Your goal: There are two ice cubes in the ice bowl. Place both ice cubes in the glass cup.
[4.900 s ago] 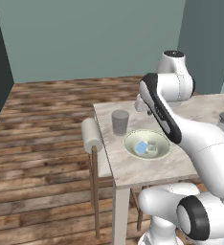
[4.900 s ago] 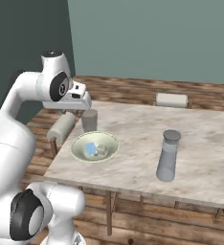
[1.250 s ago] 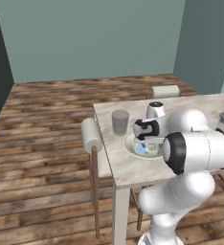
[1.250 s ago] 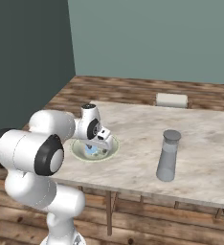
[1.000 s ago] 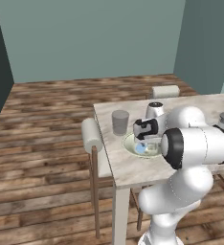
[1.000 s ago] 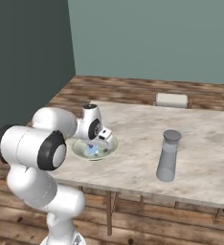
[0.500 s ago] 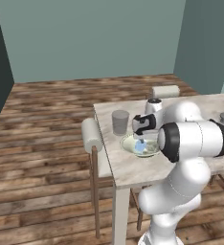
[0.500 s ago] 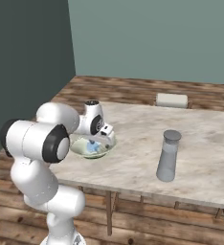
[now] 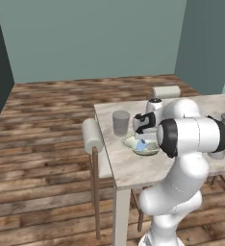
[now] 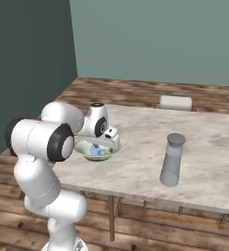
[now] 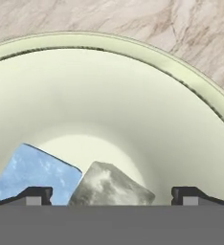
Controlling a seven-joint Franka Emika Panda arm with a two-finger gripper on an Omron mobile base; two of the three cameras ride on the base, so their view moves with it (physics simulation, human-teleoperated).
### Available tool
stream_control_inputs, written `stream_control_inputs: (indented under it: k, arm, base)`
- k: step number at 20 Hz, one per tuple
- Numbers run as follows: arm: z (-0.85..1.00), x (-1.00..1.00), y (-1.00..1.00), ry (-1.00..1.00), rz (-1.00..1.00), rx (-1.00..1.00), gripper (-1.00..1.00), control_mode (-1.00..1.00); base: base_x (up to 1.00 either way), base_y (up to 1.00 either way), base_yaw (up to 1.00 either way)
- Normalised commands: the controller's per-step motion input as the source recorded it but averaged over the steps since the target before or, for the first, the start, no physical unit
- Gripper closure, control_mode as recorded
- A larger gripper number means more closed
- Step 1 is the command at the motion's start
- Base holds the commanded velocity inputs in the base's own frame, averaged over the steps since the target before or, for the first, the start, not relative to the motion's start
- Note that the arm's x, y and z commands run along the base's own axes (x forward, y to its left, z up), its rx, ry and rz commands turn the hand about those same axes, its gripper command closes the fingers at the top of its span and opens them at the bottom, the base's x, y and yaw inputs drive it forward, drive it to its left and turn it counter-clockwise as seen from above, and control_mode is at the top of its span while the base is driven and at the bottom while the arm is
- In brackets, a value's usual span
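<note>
Lowered deeper into the ice bowl, the gripper stands spread, straddling the half-cropped grey cube.

Two base views flank the table from behind; the hand view looks closely into the ice bowl.

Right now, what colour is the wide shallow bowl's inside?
Pale greenish-cream; the wide shallow bowl shows best in the hand view.

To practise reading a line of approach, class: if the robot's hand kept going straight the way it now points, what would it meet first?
Most likely the whitish ice cube, which sits between the open hand's fingertips in the ice bowl; the pale blue cube lies beside it. Depth is hard to judge.
</note>
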Motion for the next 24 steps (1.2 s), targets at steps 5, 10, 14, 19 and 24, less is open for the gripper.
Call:
stream_control_inputs:
  k: [5, 10, 14, 19, 24]
  arm:
    - [-0.06, -0.54, 0.00, -0.05, 0.04, 0.00, -1.00, -1.00]
    - [0.00, -1.00, 0.00, -0.27, 0.18, 0.00, -1.00, -1.00]
    - [0.00, -0.44, 0.00, -0.12, 0.18, 0.00, -1.00, -1.00]
    - [0.01, 0.20, 0.05, 0.00, 0.14, 0.00, -1.00, -1.00]
    - [0.13, 0.49, 0.13, 0.12, 0.05, -0.01, -1.00, -1.00]
  base:
    - [0.00, 0.00, 0.00]
    - [0.00, 0.00, 0.00]
    - [0.00, 0.00, 0.00]
    - [0.00, 0.00, 0.00]
    - [0.00, 0.00, 0.00]
